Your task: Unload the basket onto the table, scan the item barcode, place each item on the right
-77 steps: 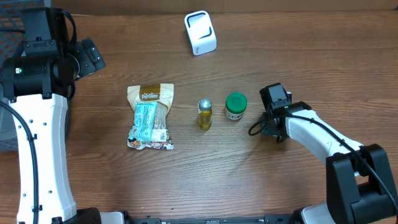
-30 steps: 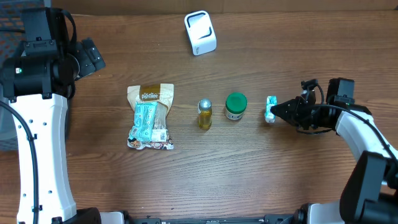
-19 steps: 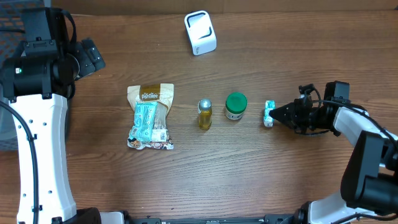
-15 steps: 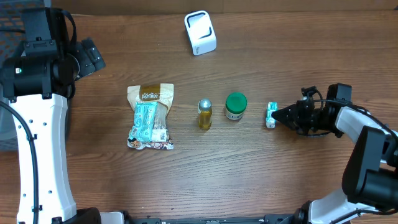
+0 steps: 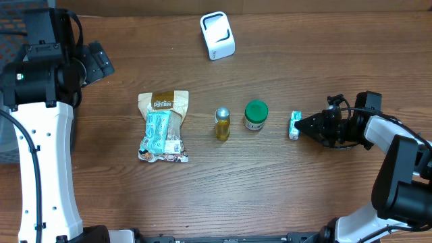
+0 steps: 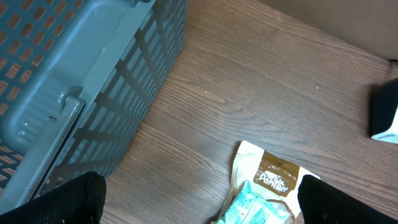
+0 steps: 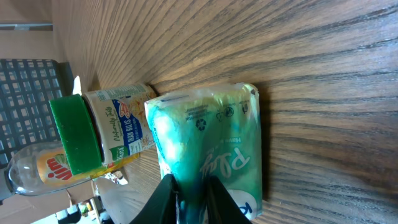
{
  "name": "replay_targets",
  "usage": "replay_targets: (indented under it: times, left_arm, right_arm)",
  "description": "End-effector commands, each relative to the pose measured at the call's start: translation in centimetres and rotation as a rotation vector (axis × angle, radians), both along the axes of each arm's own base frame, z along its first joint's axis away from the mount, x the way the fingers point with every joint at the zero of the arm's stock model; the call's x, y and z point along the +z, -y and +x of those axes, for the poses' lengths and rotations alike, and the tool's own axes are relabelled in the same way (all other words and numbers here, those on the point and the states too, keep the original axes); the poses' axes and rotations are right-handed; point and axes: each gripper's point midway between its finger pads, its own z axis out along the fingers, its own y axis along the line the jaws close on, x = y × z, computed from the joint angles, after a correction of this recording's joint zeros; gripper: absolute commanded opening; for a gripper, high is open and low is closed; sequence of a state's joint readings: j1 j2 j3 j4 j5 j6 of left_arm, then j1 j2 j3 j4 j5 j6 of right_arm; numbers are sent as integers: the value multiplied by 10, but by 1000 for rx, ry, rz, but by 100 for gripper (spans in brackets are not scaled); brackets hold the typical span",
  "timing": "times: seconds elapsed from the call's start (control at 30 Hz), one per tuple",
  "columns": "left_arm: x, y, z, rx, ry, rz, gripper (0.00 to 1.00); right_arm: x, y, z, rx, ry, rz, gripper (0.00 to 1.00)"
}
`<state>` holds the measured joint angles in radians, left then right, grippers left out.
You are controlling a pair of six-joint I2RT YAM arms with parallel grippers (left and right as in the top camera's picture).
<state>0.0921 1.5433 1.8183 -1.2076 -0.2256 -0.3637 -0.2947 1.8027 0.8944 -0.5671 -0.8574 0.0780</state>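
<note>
Presently the small teal packet (image 5: pixel 294 125) lies on the bench (image 5: pixel 304 196) at the right end of a row of goods, and my right end effector (image 5: pixel 302 125) grasps it by its right edge. From the right wrist view, my two fingers are pressed close together on the lower border of the packet (image 7: pixel 211 155), with the foil between them. Just beside the packet, on its left and not touching it, stands a jar with a green lid (image 5: pixel 255 115). Further left is a little bottle with a silver cap (image 5: pixel 222 123), then a flat snack bag (image 5: pixel 163 126). A white scanner (image 5: pixel 217 35) sits at the far edge, well apart from the row. My left end effector (image 6: pixel 199 202) hangs released, its fingers spread wide, above the bench near a grey basket (image 6: pixel 93 81).
</note>
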Motion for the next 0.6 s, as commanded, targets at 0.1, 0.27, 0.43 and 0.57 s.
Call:
replay_targets:
  times: [0.1,0.27,0.43,0.57]
  left_arm:
    - [1,-3,0,13,1,12,100]
    - [1,-3,0,13,1,12,100]
    - [1,-3,0,13,1,12,100]
    - [1,-3,0,13,1,12,100]
  right_arm:
    - [-5,3,-2,-2,-8,-23,22]
    - [-8,7,-4,-12,-29,-45,31]
    - [6,14,4,-26,-32,-47,52]
    - [25,28,12,-43,-29,-124,61]
